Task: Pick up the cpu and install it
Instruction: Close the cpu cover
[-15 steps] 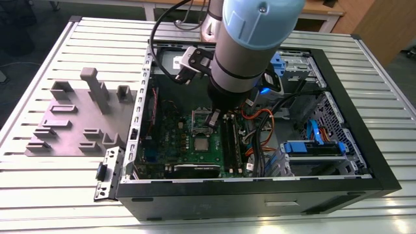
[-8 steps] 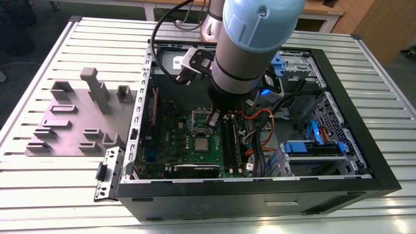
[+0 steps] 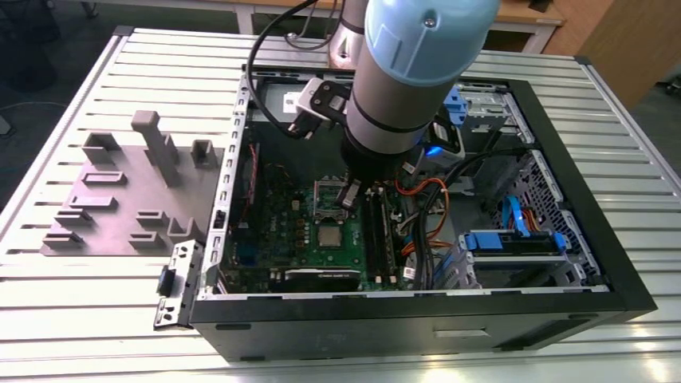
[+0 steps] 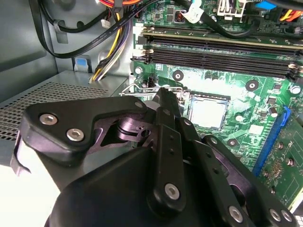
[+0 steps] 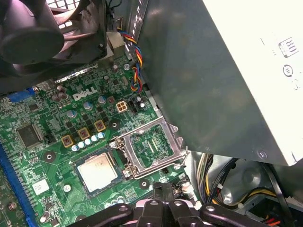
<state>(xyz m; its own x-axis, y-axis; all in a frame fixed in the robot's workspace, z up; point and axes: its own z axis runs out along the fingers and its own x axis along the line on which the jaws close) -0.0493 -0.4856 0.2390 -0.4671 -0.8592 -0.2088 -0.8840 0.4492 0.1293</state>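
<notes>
The cpu (image 5: 97,171) is seen seated flat in its socket on the green motherboard (image 5: 57,118), at the lower left of the first wrist view. Just beside it, toward the frame's centre, the shiny socket frame (image 5: 150,147) is swung open over a patch of bare board. In the second wrist view the cpu (image 4: 206,113) appears right of centre as a pale, glaring square, with two long memory slots (image 4: 218,49) running across the frame above it.

The gripper (image 5: 163,196) is placed at the bottom centre of the first wrist view — its black fingers (image 5: 166,208) are drawn together with nothing between them, and they are held apart from the cpu. In the second wrist view the gripper (image 4: 165,101) is found near frame centre, its black linkage spread across the lower half.

In the exterior view the arm (image 3: 410,72) is lowered into the open computer case (image 3: 575,199) from the top centre, and the cpu (image 3: 331,235) is visible on the board below the gripper (image 3: 349,195). A grey tray (image 3: 107,203) is set on the slatted table (image 3: 64,319) at the frame's left — right beside the case.
</notes>
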